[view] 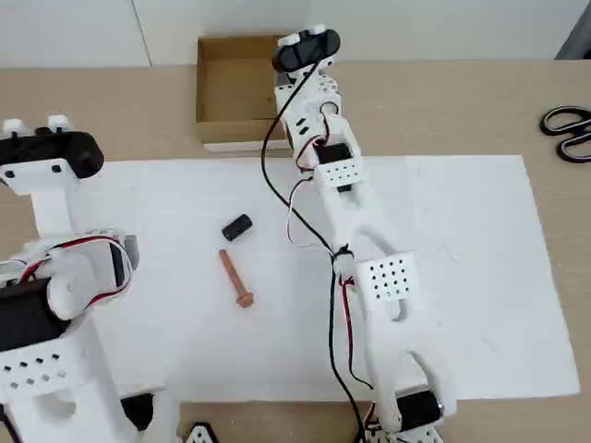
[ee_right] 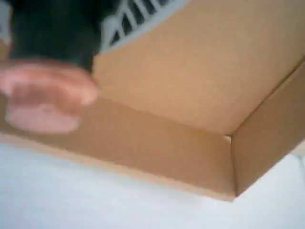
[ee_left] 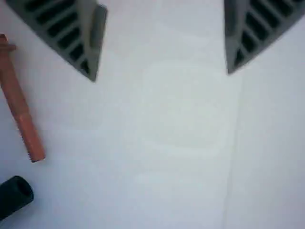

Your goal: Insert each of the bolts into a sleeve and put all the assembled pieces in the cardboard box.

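The wooden table (view: 111, 101) carries a white paper sheet (view: 462, 277) that lies under both arms. The right arm stretches across the sheet to the cardboard box (view: 231, 83), which sits just past the paper's far edge. The right claw (ee_right: 71, 33) is clamped on a black sleeve (ee_right: 52, 33) with a pale pink bolt end (ee_right: 43, 100) sticking out of it. This held piece hangs by the box wall on the side away from the paper, and the box floor (ee_right: 190, 86) and an inner corner lie just beyond the claw.

The left claw (ee_left: 162, 71) hangs over bare paper with its jaws spread wide and nothing between them. Off to one side of it, outside one finger, lies a loose bolt (ee_left: 19, 109), brown-orange and flat on the sheet. A second sleeve (ee_left: 14, 195) lies near the bolt's plain end, apart from it. Both are well apart from the right claw, out on the open sheet (view: 235, 276). Scissors (view: 568, 129) rest on the table far from both claws.
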